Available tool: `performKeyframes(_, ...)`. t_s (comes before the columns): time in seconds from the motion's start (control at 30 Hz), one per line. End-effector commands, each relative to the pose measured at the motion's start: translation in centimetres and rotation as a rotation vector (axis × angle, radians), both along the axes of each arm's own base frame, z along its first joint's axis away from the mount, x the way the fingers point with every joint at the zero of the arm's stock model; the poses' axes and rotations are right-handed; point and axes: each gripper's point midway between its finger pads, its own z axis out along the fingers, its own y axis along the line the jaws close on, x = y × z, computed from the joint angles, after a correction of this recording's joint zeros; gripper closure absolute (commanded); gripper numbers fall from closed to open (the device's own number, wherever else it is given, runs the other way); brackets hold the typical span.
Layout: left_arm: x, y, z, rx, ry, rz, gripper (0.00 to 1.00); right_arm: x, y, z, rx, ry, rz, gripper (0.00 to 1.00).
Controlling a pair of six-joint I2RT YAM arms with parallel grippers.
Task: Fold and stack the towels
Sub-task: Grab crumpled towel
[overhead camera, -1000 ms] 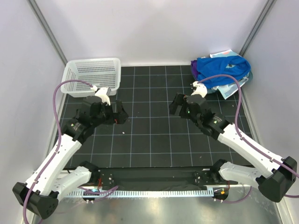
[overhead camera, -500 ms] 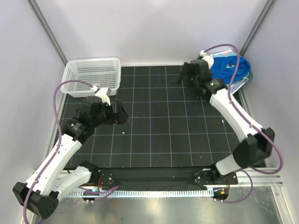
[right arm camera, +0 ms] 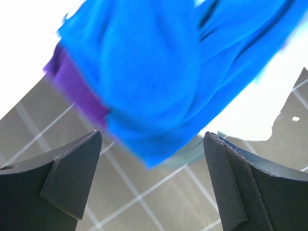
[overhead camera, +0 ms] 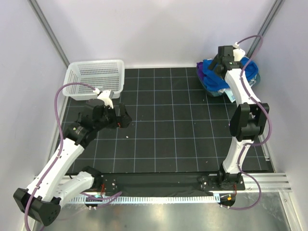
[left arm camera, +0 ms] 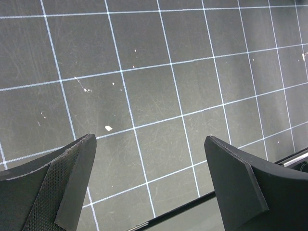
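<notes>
The towels lie heaped at the back right corner. A royal blue towel (overhead camera: 215,78) is on top, with a purple towel (overhead camera: 200,71) poking out at its left edge. My right gripper (overhead camera: 216,65) hangs open just above this heap. In the right wrist view the blue towel (right arm camera: 159,72) and the purple towel (right arm camera: 77,91) fill the space above my right gripper (right arm camera: 152,135), and nothing sits between its fingers. My left gripper (overhead camera: 122,118) is open over the bare mat at the left, and its wrist view shows my left gripper (left arm camera: 149,139) holding nothing.
A white mesh basket (overhead camera: 94,77) stands at the back left corner. A teal tub rim (right arm camera: 192,151) shows under the towel heap. The black gridded mat (overhead camera: 163,130) covers the table, and grey walls close in on three sides.
My right arm has swung from the mat's middle out to the back right corner, and its open gripper now sits over the towel heap. The left arm has not moved.
</notes>
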Motion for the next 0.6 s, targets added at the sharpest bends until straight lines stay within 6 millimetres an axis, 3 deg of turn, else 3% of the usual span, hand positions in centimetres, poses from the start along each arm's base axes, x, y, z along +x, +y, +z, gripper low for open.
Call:
performKeyframes(0.0, 0.4, -0.5, 1.2, -0.046, -0.036, -0.01, 0.0, 1.3, -2.7, 1.5, -0.01, -0.052, -0.107, 0.05)
performKeyframes(0.13, 0.3, -0.6, 1.1, -0.054, -0.029, -0.015, 0.0, 2.6, -4.8, -0.6, 0.004, -0.034, -0.166, 0.09)
performKeyframes(0.27, 0.4, -0.7, 1.2, -0.058, -0.031, -0.019, 0.0, 4.0, -5.2, -1.5, 0.011, -0.047, -0.184, 0.12)
performKeyframes(0.47, 0.3, -0.7, 1.3, -0.062, -0.035, -0.02, 0.0, 5.7, -4.7, -1.0, 0.053, -0.094, -0.172, 0.36)
performKeyframes(0.57, 0.2, -0.7, 1.4, -0.065, -0.039, -0.021, 0.0, 6.0, -4.6, -0.6, 0.057, -0.093, -0.167, 0.62)
